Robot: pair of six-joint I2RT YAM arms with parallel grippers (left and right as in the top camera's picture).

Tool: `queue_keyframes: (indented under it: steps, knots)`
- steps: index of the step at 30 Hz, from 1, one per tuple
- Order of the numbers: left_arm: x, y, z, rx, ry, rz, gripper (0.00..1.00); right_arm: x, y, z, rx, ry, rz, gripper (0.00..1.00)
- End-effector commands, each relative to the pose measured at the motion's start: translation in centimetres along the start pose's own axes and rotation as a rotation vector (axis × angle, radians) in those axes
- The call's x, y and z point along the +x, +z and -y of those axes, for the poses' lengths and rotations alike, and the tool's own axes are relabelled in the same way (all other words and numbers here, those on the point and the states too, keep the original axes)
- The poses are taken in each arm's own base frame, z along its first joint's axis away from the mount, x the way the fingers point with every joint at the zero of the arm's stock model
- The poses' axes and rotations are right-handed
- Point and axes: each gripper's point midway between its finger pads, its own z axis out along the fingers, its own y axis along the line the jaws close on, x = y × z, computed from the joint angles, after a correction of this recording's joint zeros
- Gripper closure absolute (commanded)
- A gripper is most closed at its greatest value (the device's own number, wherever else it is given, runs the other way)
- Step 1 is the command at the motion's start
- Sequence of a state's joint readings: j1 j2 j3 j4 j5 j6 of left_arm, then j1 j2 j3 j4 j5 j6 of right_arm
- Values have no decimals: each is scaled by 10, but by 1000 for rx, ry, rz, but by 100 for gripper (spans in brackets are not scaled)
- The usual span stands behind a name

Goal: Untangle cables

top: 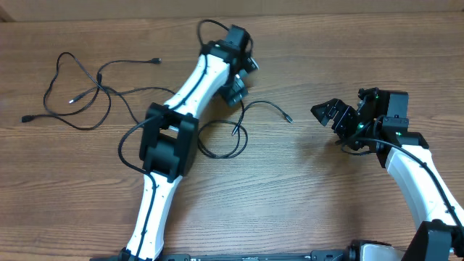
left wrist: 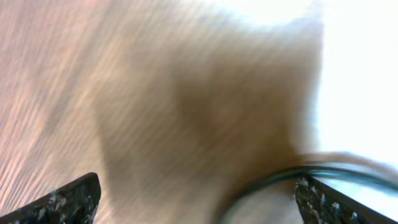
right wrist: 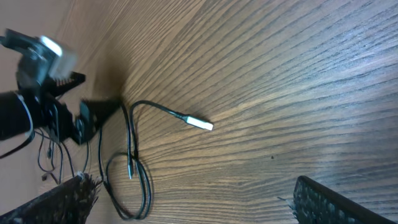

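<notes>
Two sets of thin black cables lie on the wooden table. One cable (top: 270, 104) at the centre forms a loop with a plug end pointing right. In the right wrist view that cable (right wrist: 163, 109) ends in a silver plug (right wrist: 200, 123). A looser tangle (top: 101, 73) spreads at the far left. My left gripper (top: 236, 94) hovers over the top of the centre cable. Its blurred wrist view shows the jaws of the left gripper (left wrist: 196, 205) wide apart and open, with a cable arc (left wrist: 273, 179) beside the right finger. My right gripper (top: 328, 116) stands open to the right of the plug, holding nothing.
The left arm (top: 170, 141) stretches diagonally across the table and covers part of the cable run between the two sets. The right arm (top: 413, 167) comes in from the lower right. Bare wood lies between the plug and the right gripper (right wrist: 196, 202).
</notes>
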State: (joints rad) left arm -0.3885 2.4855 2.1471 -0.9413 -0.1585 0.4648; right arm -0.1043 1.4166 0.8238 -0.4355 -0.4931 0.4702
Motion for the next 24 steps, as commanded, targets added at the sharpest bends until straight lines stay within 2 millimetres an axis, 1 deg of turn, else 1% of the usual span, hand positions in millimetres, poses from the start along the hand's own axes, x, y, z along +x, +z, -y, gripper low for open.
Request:
queue_keyframes:
  steps: [1, 2, 3, 4, 7, 10, 14, 16, 17, 18, 19, 20, 21, 23, 24]
  knots:
    - [50, 43, -40, -51, -317, -104, 0, -2, -1, 1, 1, -5, 7, 0]
    - [60, 45, -55, -61, -374, -110, 1, -2, -1, 1, 1, -5, 7, 0]
    - [68, 46, -65, -64, -409, -117, 2, -2, -1, 1, 1, -5, 7, 0]
    - [77, 47, -73, -68, -441, -127, 4, -2, -1, 1, 1, -5, 7, 0]
    - [101, 49, -94, -75, -503, -159, 5, -2, -1, 1, 1, -4, 6, 0]
    - [130, 48, -120, -135, -631, -202, 9, -2, -1, 1, 0, -4, 6, 0]
    - [163, 44, -147, -173, -838, -233, 33, -1, -1, 0, -5, -5, 3, 0]
    - [173, 39, -157, -155, -917, -229, 40, -1, -1, 0, -5, -4, 2, 0]
    - [174, 35, -163, -121, -943, -210, 40, -1, -1, 0, -4, -4, 1, 0]
    - [172, 33, -166, -98, -950, -195, 35, -1, -1, 0, -4, -4, 1, 0]
    - [168, 24, -172, -61, -940, -165, 16, -1, -1, 0, -5, -4, 1, 0]
    - [166, 19, -175, -56, -932, -154, 7, -1, -1, 0, -4, -4, 2, 0]
    - [163, 10, -180, -58, -916, -143, 1, -1, -1, 0, -5, -5, 3, 0]
    - [155, -7, -190, -67, -870, -117, 1, -2, -1, 0, -6, -5, 4, 0]
    - [147, -18, -194, -74, -839, -97, 0, -2, -1, -1, -7, -7, 6, 0]
